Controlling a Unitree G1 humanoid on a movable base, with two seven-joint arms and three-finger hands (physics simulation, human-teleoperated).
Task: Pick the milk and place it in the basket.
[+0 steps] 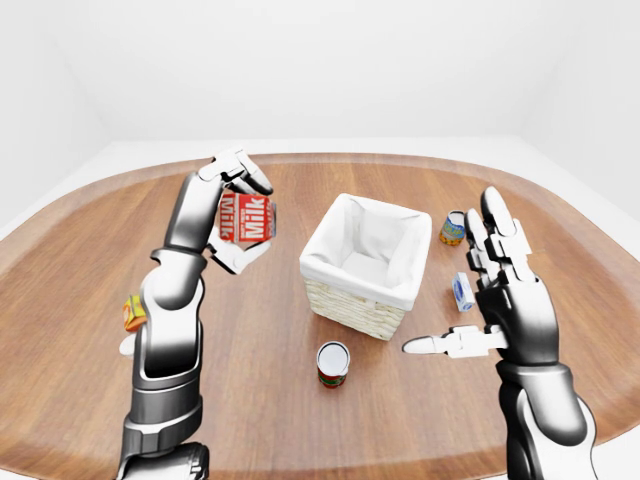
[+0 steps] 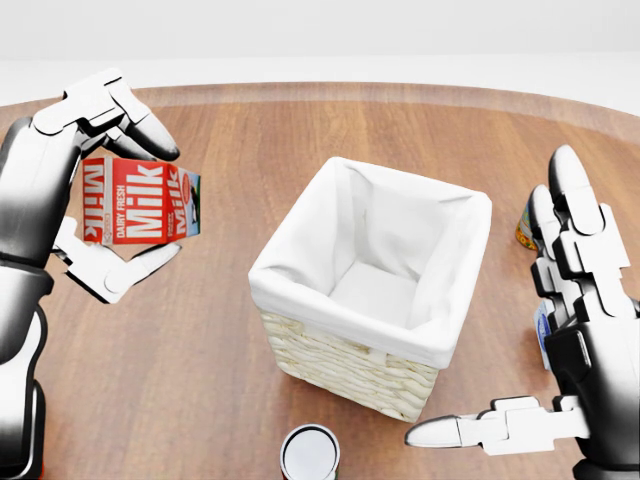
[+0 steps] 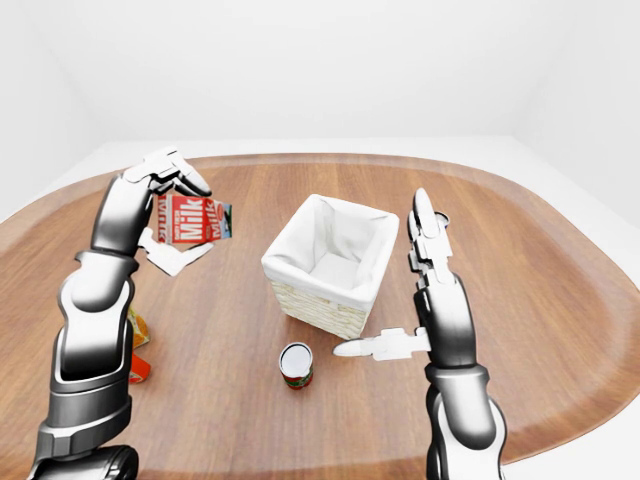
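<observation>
Above the bench's (image 2: 300, 130) left side, the raised left hand (image 2: 100, 190) clamps the milk (image 2: 140, 200), left of the basket (image 2: 370, 290). The right hand (image 2: 560, 340) hovers, fingers spread.

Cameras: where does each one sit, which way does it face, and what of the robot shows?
Head view: on the head, looking down at the basket; left hand holding the milk, right hand open.
Left-eye view: on the head, wider, over the table; both arms show.
Right-eye view: its pair, nearly the same.
All share the basket, the milk and the can.
</observation>
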